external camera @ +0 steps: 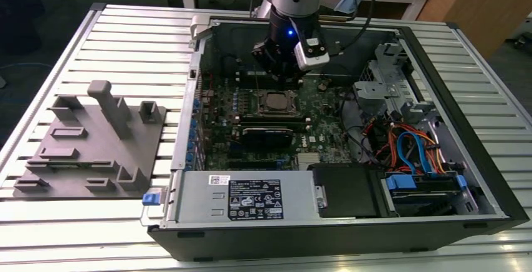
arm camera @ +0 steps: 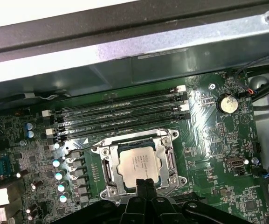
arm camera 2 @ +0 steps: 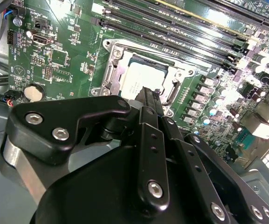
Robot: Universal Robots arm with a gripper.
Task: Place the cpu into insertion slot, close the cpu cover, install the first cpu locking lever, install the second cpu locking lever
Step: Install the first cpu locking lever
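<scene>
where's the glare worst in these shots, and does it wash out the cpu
First wrist view: the surface beyond the case wall is blown out white and sheen streaks the memory slots, but the cpu reads plain grey. Second wrist view: glare whitens the capacitors beside those slots; the cpu is bright, not washed out. Exterior view: strong glare on the slatted table, the case interior dark.

Open black computer case point(external camera: 332, 242) on slatted metal table point(external camera: 124, 48), grey moulded tray point(external camera: 91, 154) at the exterior view's left
</scene>
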